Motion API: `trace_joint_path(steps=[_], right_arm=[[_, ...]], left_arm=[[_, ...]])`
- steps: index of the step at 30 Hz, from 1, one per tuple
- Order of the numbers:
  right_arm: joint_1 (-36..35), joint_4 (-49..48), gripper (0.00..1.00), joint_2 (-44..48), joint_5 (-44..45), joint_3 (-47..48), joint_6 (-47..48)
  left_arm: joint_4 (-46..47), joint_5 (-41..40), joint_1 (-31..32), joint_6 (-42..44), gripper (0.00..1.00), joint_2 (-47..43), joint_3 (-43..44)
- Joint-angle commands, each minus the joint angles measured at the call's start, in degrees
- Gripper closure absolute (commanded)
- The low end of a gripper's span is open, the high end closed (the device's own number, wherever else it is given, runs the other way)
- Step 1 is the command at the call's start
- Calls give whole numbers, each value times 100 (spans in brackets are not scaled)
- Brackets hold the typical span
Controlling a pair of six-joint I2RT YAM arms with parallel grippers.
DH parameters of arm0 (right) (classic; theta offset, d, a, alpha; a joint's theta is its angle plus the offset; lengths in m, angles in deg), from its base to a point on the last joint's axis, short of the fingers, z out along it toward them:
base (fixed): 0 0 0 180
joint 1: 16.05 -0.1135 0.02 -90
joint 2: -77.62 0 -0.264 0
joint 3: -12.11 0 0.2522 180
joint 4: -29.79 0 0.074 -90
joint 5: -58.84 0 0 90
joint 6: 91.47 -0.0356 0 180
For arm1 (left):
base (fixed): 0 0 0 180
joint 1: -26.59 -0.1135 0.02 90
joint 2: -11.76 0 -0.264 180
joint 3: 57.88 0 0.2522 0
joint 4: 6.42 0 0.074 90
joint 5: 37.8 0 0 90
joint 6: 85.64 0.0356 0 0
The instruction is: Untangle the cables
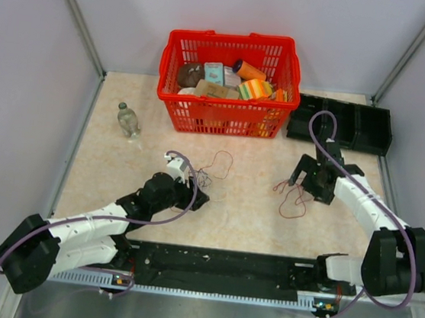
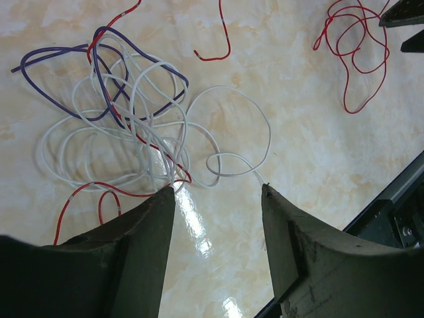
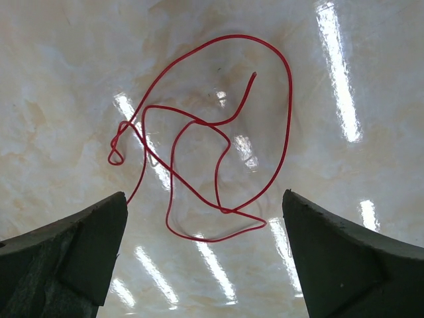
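Note:
The cables lie in two lots on the marble table. A tangle (image 2: 132, 106) of thin white, purple and red wires spreads just ahead of my left gripper (image 2: 215, 192), which is open, its tips at the tangle's near edge with only bare table between them. In the top view the tangle (image 1: 212, 173) lies beside my left gripper (image 1: 195, 197). A separate red cable (image 3: 199, 121) lies loosely looped on the table under my right gripper (image 3: 205, 199), which stands wide open and holds nothing. That same red cable (image 1: 293, 206) shows below my right gripper (image 1: 302, 183).
A red basket (image 1: 220, 121) full of groceries stands at the back centre. A clear bottle (image 1: 128, 121) is at the back left, and black bins (image 1: 354, 125) at the back right. A black rail (image 1: 215, 271) runs along the near edge.

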Motion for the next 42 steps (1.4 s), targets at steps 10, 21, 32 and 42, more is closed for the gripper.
trace_joint_path(steps=[10, 21, 32, 42], right_arm=[[42, -1174, 24, -608, 460, -412, -888], [-195, -1280, 30, -1303, 1617, 10, -1030], [-415, -1253, 92, -1884, 1998, 432, -678], [-108, -1438, 100, -883, 1568, 941, 191]], left_arm=[[349, 26, -14, 50, 41, -127, -56], [366, -123, -14, -29, 23, -259, -144], [419, -88, -14, -12, 14, -364, -232], [480, -62, -14, 15, 13, -549, -346]])
